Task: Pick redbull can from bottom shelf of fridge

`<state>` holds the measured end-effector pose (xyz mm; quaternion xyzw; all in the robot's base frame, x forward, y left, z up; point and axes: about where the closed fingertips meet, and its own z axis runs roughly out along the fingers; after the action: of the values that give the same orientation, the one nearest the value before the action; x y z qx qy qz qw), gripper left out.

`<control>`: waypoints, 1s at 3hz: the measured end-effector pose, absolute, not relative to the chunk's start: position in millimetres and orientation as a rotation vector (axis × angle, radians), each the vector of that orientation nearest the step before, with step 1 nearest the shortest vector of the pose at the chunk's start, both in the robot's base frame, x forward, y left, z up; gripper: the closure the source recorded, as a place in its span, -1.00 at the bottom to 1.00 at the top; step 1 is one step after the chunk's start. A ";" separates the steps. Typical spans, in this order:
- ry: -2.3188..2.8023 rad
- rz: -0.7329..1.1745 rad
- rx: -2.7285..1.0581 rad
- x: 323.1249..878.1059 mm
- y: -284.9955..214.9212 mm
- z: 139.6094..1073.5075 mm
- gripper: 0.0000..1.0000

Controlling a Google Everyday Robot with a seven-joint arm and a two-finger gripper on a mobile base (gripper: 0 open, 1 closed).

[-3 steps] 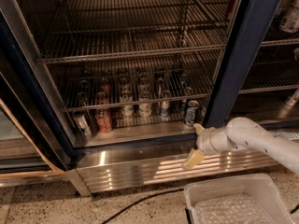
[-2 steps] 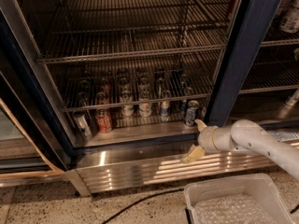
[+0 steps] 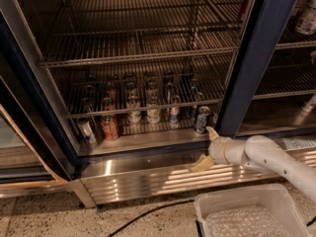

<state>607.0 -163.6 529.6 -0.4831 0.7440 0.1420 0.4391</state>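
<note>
White arm (image 3: 276,159) comes in from lower right, forearm sloping up-left, wrist about level with the fridge (image 3: 252,68) sill. Tool (image 3: 207,148) points left, sitting in front of the ribbed steel base panel (image 3: 148,181), just outside the cabinet. Tan fingers (image 3: 202,164) are spread apart, one angled up, one down, nothing between them, so released.

Redbull can (image 3: 201,119) is upright on the bottom shelf (image 3: 143,139), front right corner, close to the navy frame post. It sits just above and slightly left of the tool. Upper fingertip is just beside the can's base; can't tell if it touches.

Same surface to the left: a row of mixed cans, a red can (image 3: 109,127) and a leaning silver can (image 3: 86,130) at far left. No can print is readable. White sticker (image 3: 298,143) on the right of the sill, text not legible.

White plastic bin (image 3: 247,204) on the floor below the arm.
</note>
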 end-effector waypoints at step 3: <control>1.720 0.305 -1.047 572.5 -150.7 524.9 -1.00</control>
<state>572.5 -150.7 524.9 -0.4375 0.7190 0.1276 0.5247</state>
